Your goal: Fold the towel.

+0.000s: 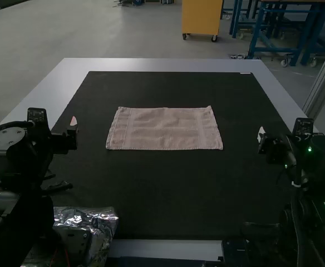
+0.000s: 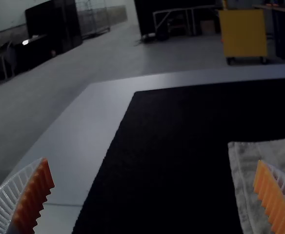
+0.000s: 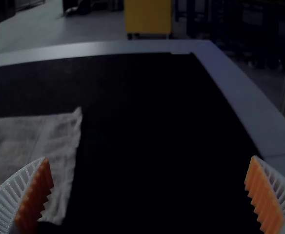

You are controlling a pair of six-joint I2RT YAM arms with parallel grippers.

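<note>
Towel [image 1: 164,129]: flat on black mat [image 1: 168,189], long sides parallel to table [image 1: 162,65] far edge, centred left-right, nearer far edge than near. Layer count: can't tell.
Left end effector [image 2: 152,162]: fingers apart, nothing between, out toward table's left edge.
Right end effector [image 3: 150,157]: same, toward right edge.
Why: likely parked wide so both can come in on towel's short ends; flat lie suits a clean fold.
Around: crumpled foil [image 1: 104,219] by near-left corner, could crowd left arm if it swings low. Path to towel looks unblocked.
</note>
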